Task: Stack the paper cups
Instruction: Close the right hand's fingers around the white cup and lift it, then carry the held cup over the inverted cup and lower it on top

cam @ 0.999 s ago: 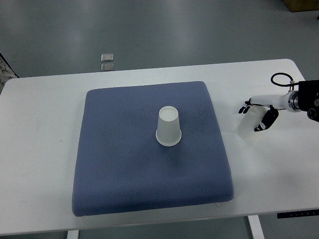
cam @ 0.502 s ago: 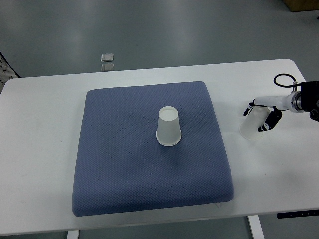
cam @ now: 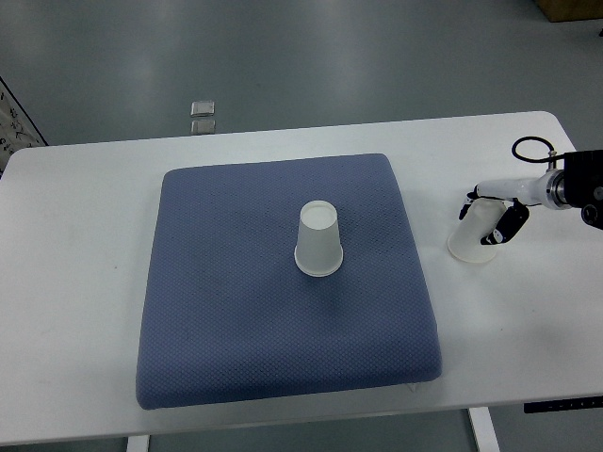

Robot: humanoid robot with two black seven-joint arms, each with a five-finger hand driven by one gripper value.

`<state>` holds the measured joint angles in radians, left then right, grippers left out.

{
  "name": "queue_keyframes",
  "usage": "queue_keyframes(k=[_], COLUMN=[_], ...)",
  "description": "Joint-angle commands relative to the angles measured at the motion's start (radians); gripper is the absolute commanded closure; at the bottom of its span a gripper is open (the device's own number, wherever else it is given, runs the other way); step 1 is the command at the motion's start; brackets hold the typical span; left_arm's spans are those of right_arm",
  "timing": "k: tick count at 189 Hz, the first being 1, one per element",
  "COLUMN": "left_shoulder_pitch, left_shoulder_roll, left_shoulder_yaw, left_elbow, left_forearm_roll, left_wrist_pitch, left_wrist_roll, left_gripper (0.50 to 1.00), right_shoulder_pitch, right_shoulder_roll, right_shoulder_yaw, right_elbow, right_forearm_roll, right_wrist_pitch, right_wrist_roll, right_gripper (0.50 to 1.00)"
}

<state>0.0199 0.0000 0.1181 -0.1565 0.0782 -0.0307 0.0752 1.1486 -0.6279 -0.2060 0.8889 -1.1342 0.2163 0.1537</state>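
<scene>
One white paper cup [cam: 318,240] stands upside down in the middle of the blue pad [cam: 236,311]. A second paper cup [cam: 474,234] stands upside down on the white table to the right of the pad. My right hand [cam: 491,218] comes in from the right edge and has its fingers wrapped around the upper part of that second cup. The cup's rim looks to be resting on the table. My left arm is out of the picture.
The white table [cam: 85,282] carries the pad; its right edge lies just past my right hand. A black cable loop [cam: 532,149] sits on my right forearm. A small grey object [cam: 203,115] lies on the floor beyond the table.
My right hand with the second cup shifted slightly right and then back left by a small amount. The cup on the pad has stayed still.
</scene>
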Motion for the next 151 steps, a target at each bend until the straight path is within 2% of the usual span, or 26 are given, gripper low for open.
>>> queue_keyframes(k=[1,19,54,67,112,151], left_shoulder_pitch=[0.000,0.000,0.000,0.000,0.000,0.000], left_shoulder_roll=[0.000,0.000,0.000,0.000,0.000,0.000], left_shoulder_yaw=[0.000,0.000,0.000,0.000,0.000,0.000], left_elbow=[0.000,0.000,0.000,0.000,0.000,0.000], left_forearm_roll=[0.000,0.000,0.000,0.000,0.000,0.000], left_wrist_pitch=[0.000,0.000,0.000,0.000,0.000,0.000], left_wrist_roll=[0.000,0.000,0.000,0.000,0.000,0.000], left_gripper=[0.500,0.500,0.500,0.500,0.500,0.500], right_shoulder_pitch=[0.057,0.115,0.246,0.290,0.370,0.457], right_shoulder_roll=[-0.007,-0.009,0.014,0.053,0.178,0.209], right_shoulder_yaw=[0.004,0.004,0.005,0.007,0.002,-0.024], right_elbow=[0.008,0.019,0.041,0.045,0.055,0.170], right_forearm_roll=[0.008,0.016,0.120,0.188,0.222,0.222], right_wrist_pitch=[0.009,0.031,0.166,0.221,0.248,0.281], right_wrist_roll=[0.030,0.067,0.112,0.121,0.121,0.122], right_gripper=[0.846,0.844,0.838,0.832,0.832,0.832])
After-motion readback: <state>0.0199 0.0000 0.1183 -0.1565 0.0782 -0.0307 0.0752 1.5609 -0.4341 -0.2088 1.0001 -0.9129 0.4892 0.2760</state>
